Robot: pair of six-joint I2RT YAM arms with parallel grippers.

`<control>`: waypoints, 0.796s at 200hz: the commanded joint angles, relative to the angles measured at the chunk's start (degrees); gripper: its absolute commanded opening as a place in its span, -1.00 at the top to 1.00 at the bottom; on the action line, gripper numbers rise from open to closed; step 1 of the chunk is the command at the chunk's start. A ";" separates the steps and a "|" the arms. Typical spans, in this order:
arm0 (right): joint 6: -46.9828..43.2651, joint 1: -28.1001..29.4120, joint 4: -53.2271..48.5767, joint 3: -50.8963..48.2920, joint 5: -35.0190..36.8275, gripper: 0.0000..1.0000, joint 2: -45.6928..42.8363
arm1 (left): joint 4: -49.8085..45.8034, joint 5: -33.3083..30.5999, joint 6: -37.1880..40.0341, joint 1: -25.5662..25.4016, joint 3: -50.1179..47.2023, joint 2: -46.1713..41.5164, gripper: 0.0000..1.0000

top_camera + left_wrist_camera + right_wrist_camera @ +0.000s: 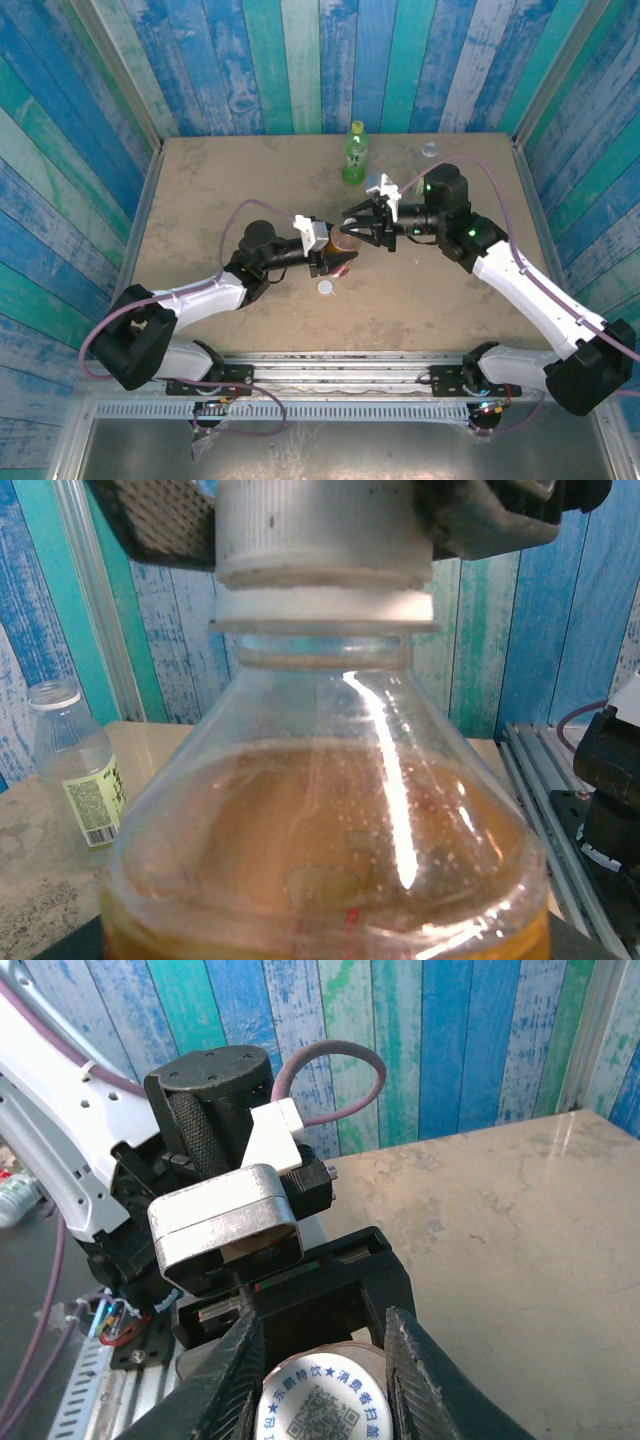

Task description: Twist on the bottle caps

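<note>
My left gripper (333, 255) is shut on the amber bottle (343, 243), holding it off the table at mid-table. The bottle (320, 850) looms close in the left wrist view, with a white bottle cap (320, 530) sitting on its neck. My right gripper (360, 227) reaches in from the right with its jaws closed against both sides of that cap (325, 1410), whose top carries blue print. Its fingers (235, 1380) press the cap's rim. Another white cap (326, 288) lies loose on the table just in front of the bottle.
The green bottle (355, 152) stands upright at the back centre with a yellow-green cap on. The clear bottle with a green label (80, 770) stands at the back right (429, 151), partly behind my right arm. Blue plank walls enclose the table.
</note>
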 commanded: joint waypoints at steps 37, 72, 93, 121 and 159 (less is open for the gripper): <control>7.01 -0.19 4.71 -0.13 8.82 0.58 -0.15 | 8.60 -13.71 -1.31 -0.12 0.48 -0.15 0.04; 16.65 3.34 8.22 -2.67 29.77 0.67 0.26 | 14.87 -30.77 1.76 -3.45 3.02 6.29 0.02; 20.48 8.41 6.13 -3.14 46.32 0.71 1.34 | 16.90 -41.57 4.72 -7.01 5.69 10.58 0.06; 25.26 14.22 4.03 -2.59 63.32 0.70 3.70 | 17.85 -51.55 9.20 -10.81 8.39 14.66 0.09; 22.21 14.43 6.66 -2.33 61.85 0.50 3.35 | 15.07 -52.89 6.56 -10.81 8.33 14.16 0.09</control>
